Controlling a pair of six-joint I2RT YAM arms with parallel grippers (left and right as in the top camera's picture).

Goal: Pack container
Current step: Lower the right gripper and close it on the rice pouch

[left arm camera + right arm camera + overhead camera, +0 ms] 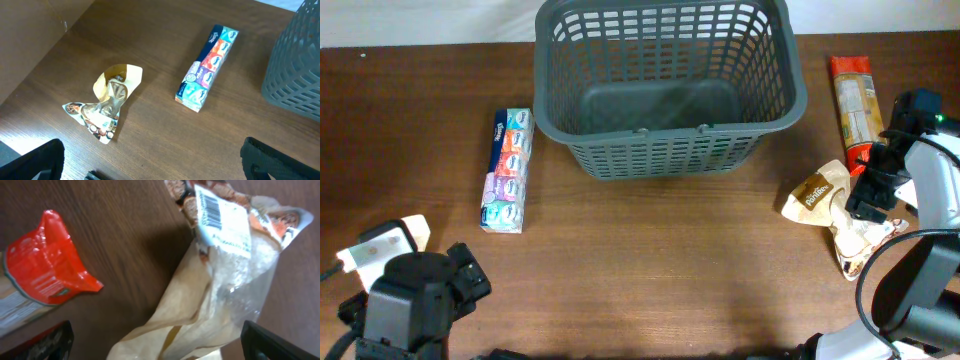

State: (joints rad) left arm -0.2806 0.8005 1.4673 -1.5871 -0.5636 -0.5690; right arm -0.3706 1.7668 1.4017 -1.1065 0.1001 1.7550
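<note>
Right gripper (pixel 159 347) jaws spread wide, nothing held, hovers just over a crumpled paper bag (pixel 225 275) with a barcode label. Left gripper (pixel 155 165) jaws also wide apart, nothing held, above the table (pixel 650 270). Basket (pixel 660 155) stands upright at far middle of table, apart from everything else. Pasta packet (pixel 857 100), red end, lies right of basket. Tissue pack (pixel 508 170) lies left of basket, near, not touching. 2nd crumpled bag (pixel 107 102) lies near left edge, apart from tissue pack.
</note>
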